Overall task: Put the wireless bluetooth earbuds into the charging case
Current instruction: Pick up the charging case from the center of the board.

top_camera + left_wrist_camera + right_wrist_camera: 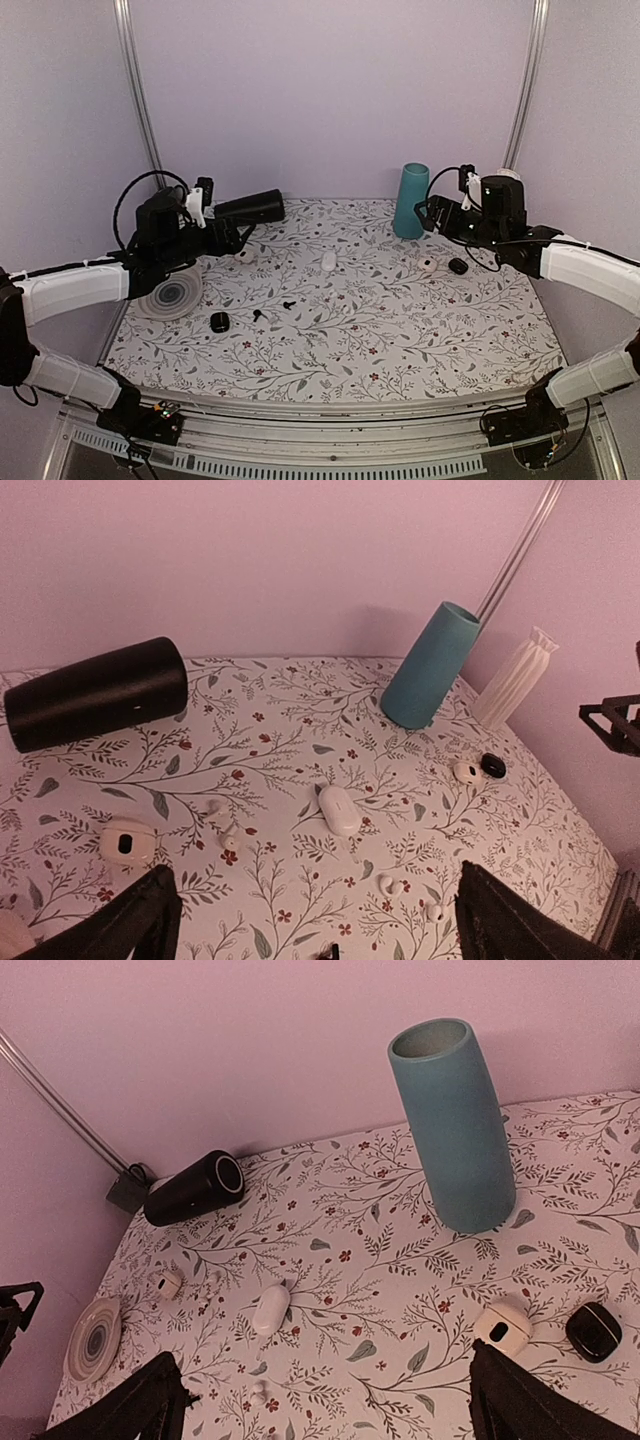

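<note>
The charging case (pixel 219 322), a small black rounded pebble, is seen on the floral-printed tablecloth (pixel 400 340) at about 8 o'clock from the table's middle. The wireless bluetooth earbuds (pixel 258 315), tiny, black and short-stemmed, are laid at the case's 3 o'clock. One is near it and the second earbud (pixel 289 303) farther out; neither touches the case.

The left gripper (pixel 315 910) is held above the 10 o'clock area, its jaws spread wide with nothing between them. A matte black cylinder (pixel 95 692) is seen lying on its side beyond it. The right gripper (pixel 330 1400) is likewise released and empty, at 2 o'clock by an upright, tapered teal tumbler (pixel 455 1125).

A smooth white oval case (pixel 329 261) lies at 12 o'clock. A small white case (pixel 503 1325) and a glossy black rounded object (pixel 593 1331) sit just beside each other at 2 o'clock. A flat ringed disc (pixel 170 293) is placed at 9 o'clock.
</note>
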